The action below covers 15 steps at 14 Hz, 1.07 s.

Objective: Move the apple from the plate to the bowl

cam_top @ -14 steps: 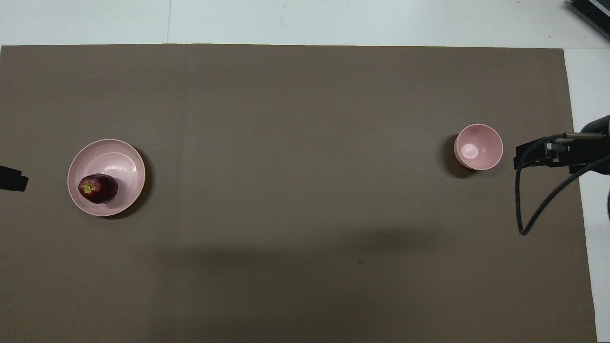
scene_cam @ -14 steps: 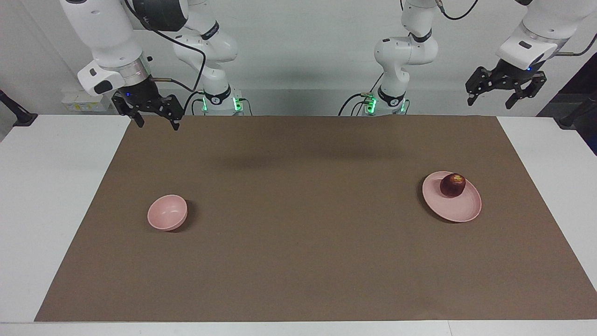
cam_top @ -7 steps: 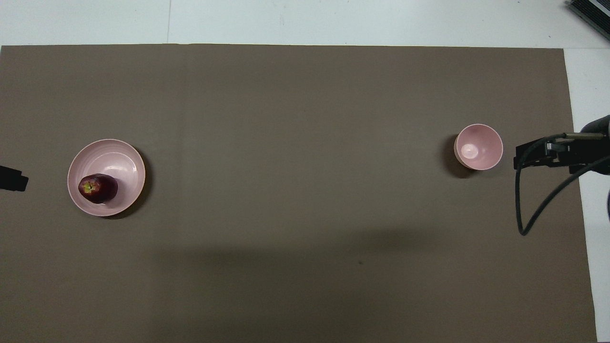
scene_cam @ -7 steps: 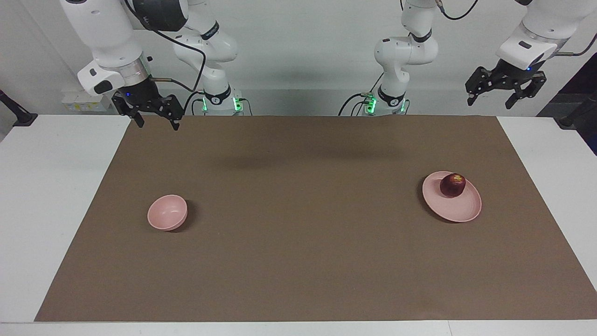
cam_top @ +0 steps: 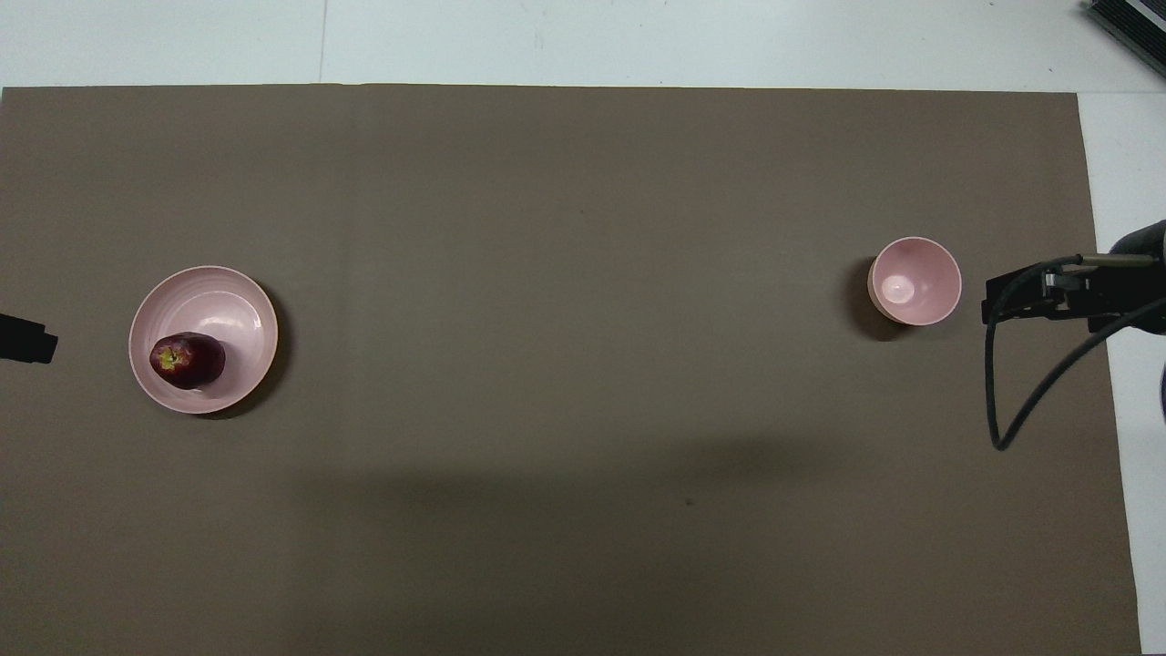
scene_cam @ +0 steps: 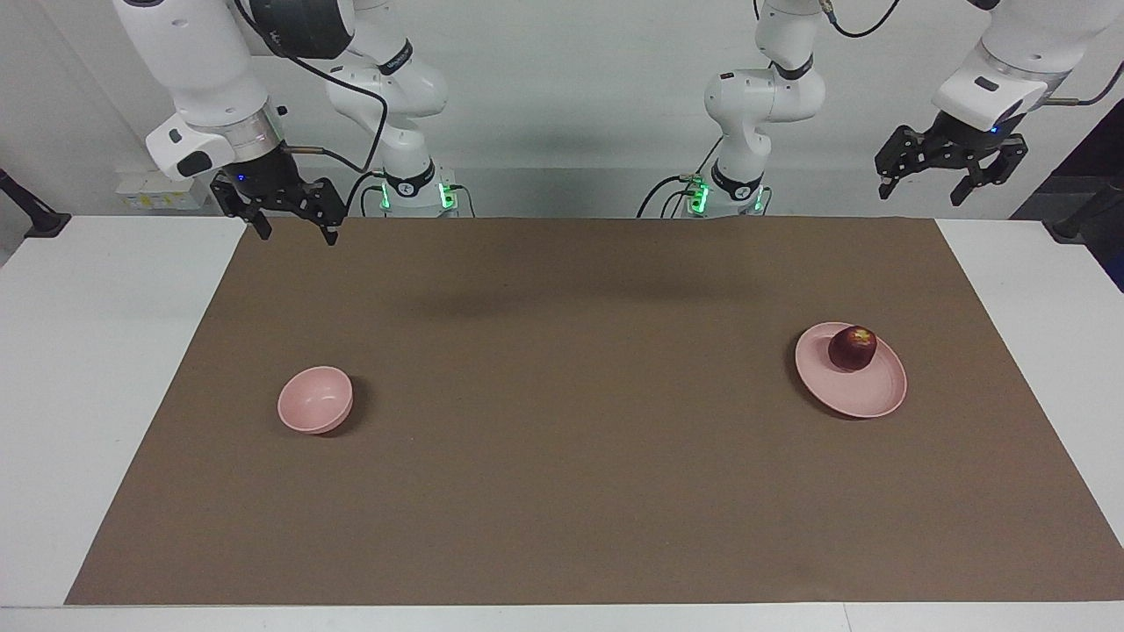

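Observation:
The dark red apple [scene_cam: 852, 348] [cam_top: 188, 361] sits on the flat pink plate [scene_cam: 871, 397] [cam_top: 223, 305], toward the left arm's end of the brown mat. It rests on the part of the plate nearest the robots. The small deep pink bowl [scene_cam: 314, 400] [cam_top: 915, 281] stands empty toward the right arm's end. My left gripper [scene_cam: 920, 190] hangs open and empty, high over the mat at the left arm's end. Only its tip [cam_top: 27, 339] shows in the overhead view. My right gripper [scene_cam: 297, 233] hangs open and empty over the mat at the right arm's end.
The brown mat [scene_cam: 562, 456] covers most of the white table [scene_cam: 97, 369]. A black cable [cam_top: 1011, 401] loops down from the right arm's wrist beside the bowl. Nothing else stands on the mat between plate and bowl.
My left gripper has barely moved. The right gripper, apple, plate and bowl have not moved.

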### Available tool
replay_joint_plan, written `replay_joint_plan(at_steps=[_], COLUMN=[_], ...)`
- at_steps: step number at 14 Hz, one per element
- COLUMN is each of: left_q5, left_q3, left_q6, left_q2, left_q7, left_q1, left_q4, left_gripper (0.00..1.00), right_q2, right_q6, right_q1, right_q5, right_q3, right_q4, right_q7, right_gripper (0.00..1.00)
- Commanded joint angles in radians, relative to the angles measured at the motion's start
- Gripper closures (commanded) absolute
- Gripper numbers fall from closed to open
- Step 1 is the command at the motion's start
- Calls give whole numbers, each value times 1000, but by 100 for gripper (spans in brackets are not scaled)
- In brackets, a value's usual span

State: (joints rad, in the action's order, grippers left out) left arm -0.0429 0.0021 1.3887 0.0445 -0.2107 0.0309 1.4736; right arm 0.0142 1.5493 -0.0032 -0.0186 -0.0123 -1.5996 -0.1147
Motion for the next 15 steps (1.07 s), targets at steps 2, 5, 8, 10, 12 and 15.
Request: replay_joint_plan(at_steps=[2, 5, 8, 10, 12, 15], left_q5=[34, 34, 34, 34, 34, 57], left_q3=[-1, 28, 81, 119, 125, 131], left_q6=[90, 190, 321, 442, 547, 715], left_q2=[44, 57, 57, 57, 57, 57], left_q7=[-4, -6, -9, -41, -65, -64], left_q1=[-9, -9, -6, -6, -8, -8], left_q4=[88, 178, 304, 397, 486, 637], left_gripper=[0, 0, 0, 0, 0, 0], right_q2=[16, 16, 16, 16, 16, 16], right_q6=[18, 18, 18, 20, 18, 18], right_q1=[-9, -9, -9, -9, -9, -9], right_q5=[5, 5, 5, 5, 5, 5], right_q3=[-5, -5, -5, -5, -5, -5], right_q4=[-23, -23, -23, -22, -23, -23], right_q7=[10, 10, 10, 10, 10, 10], right_gripper=[0, 0, 0, 0, 0, 0])
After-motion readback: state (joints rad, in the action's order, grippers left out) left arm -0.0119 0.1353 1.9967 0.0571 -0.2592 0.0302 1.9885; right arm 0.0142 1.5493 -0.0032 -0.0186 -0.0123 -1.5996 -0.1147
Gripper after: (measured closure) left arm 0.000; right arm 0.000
